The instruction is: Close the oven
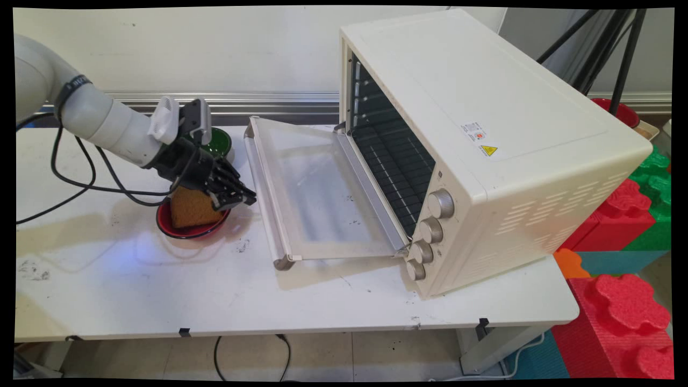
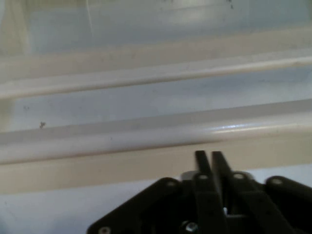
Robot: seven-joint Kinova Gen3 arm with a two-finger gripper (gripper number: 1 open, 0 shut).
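In the main view, the black gripper is seen low over the white table, toward its far left part, with its fingers drawn together and nothing grasped between them. Its fingertips are pointed at the handle of the oven door, just beside it. Directly under the gripper's linkage a red bowl is placed, with a brown sponge-like block standing in it. A green bowl is partly hidden behind the wrist, nearer the table's far edge. The cream toaster oven is set on the table's right half, its door folded down flat and its rack exposed.

In the hand view, the fingers are shown pressed together, empty, with the pale handle bar of the door lying straight across just beyond them.
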